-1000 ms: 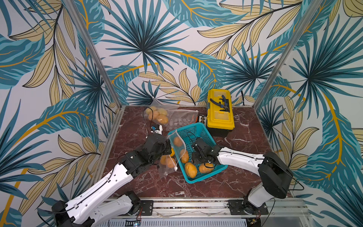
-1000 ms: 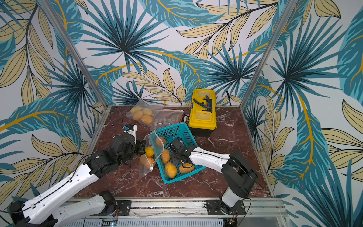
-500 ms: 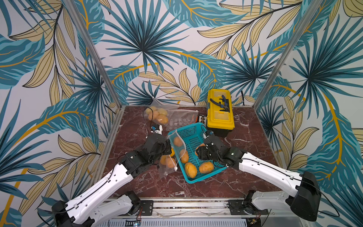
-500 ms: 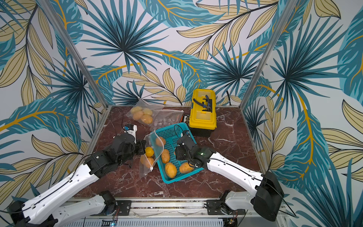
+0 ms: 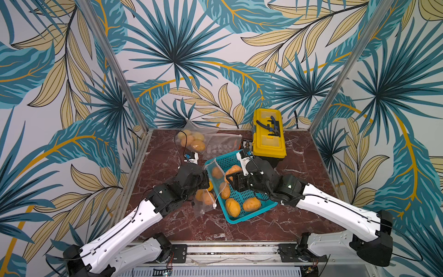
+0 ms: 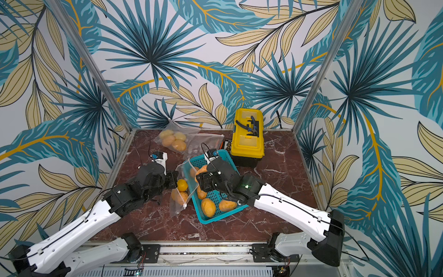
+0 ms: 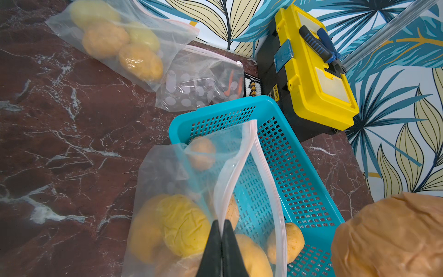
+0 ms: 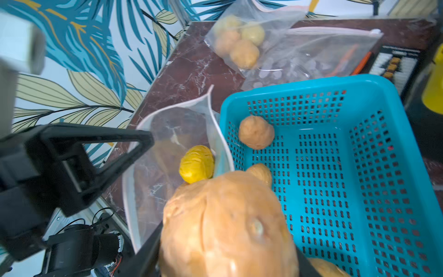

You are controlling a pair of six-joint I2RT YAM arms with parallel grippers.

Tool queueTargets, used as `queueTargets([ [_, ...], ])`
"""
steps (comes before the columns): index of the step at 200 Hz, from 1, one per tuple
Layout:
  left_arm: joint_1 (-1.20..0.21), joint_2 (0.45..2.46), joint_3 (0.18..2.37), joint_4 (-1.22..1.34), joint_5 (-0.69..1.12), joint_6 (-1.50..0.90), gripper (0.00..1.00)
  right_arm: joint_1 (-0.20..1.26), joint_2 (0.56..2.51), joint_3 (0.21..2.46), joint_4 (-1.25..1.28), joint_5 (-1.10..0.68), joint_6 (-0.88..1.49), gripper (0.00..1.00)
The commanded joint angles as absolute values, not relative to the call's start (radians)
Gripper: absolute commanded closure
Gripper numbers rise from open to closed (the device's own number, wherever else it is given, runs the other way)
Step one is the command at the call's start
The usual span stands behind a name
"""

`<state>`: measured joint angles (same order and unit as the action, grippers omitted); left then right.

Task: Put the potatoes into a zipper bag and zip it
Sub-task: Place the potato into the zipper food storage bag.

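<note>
My left gripper [image 7: 221, 224] is shut on the near rim of a clear zipper bag [image 5: 206, 200] and holds its mouth open beside the teal basket [image 5: 239, 219]. Yellow-orange potatoes [image 7: 184, 223] lie inside the bag. My right gripper [image 8: 226, 256] is shut on a large tan potato [image 8: 227, 227], lifted over the basket's left side next to the bag mouth [image 8: 172, 144]. In both top views the held potato [image 5: 233, 170] [image 6: 202, 170] hangs between the two wrists. Several more potatoes [image 5: 232, 206] lie in the basket.
A yellow toolbox [image 5: 268, 141] stands behind the basket. At the back lie a bag filled with potatoes [image 5: 191, 141] and a second clear bag of small items [image 5: 223, 146]. Patterned walls close the table on three sides.
My right gripper has risen out of the basket with the potato and moved left toward the bag mouth. The left gripper and bag have stayed still.
</note>
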<state>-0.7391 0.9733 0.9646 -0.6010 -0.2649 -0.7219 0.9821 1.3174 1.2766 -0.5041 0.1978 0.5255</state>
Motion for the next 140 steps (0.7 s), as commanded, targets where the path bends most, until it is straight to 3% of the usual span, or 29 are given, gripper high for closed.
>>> queueTargets([
  [1, -0.741, 0.959, 0.955, -0.578, -0.261, -0.708, 1.00, 1.001, 1.399, 1.328, -0.516, 0.191, 0.479, 0.64],
  [62, -0.741, 0.948, 0.950, -0.578, -0.259, -0.706, 1.00, 1.003, 1.580, 1.430, -0.548, 0.174, 0.480, 0.62],
  [91, -0.741, 0.948, 0.950, -0.578, -0.259, -0.707, 1.00, 1.003, 1.608, 1.446, -0.551, 0.170, 0.479, 0.46],
  [116, -0.741, 0.948, 0.951, -0.578, -0.260, -0.707, 1.00, 1.004, 1.620, 1.459, -0.562, 0.172, 0.477, 0.25],
  [140, -0.741, 0.949, 0.950, -0.578, -0.260, -0.706, 1.00, 1.005, 1.609, 1.465, -0.571, 0.185, 0.473, 0.15],
])
